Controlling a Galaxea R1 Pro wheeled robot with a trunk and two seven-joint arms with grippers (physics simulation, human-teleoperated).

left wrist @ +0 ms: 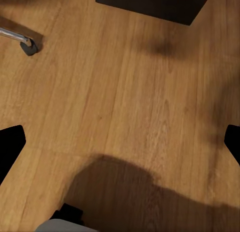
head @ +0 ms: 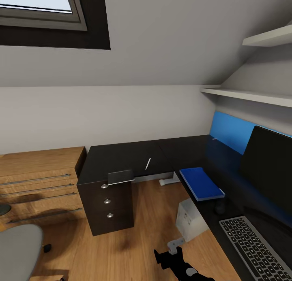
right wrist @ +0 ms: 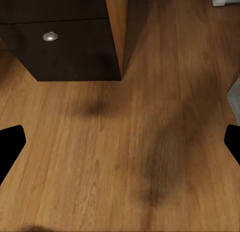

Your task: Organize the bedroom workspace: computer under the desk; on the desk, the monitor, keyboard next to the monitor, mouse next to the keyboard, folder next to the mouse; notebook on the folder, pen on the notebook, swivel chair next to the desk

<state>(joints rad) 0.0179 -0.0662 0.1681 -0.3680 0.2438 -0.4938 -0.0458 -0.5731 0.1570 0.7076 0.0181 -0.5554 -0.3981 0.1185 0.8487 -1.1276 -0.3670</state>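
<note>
The glossy black desk (head: 121, 153) wraps round the corner to the right. On its right wing lie the blue folder (head: 201, 183), the small black mouse (head: 220, 208) and the keyboard (head: 257, 248), in front of the monitor (head: 269, 171). The grey notebook (head: 121, 177) sits at the desk's front edge above the drawer unit (head: 107, 204), and the pen (head: 148, 163) lies a little behind it. The computer (head: 190, 219) stands on the floor under the desk. The swivel chair's grey seat (head: 18, 252) shows at lower left. My right gripper (head: 168, 258) (right wrist: 120, 142) and left gripper (left wrist: 120, 142) are open over bare floor.
A low wooden chest of drawers stands left of the drawer unit. White wall shelves (head: 251, 95) hang above the desk's right wing, and a skylight (head: 44, 9) sits at upper left. A chrome chair leg with a castor (left wrist: 27, 45) is near my left gripper.
</note>
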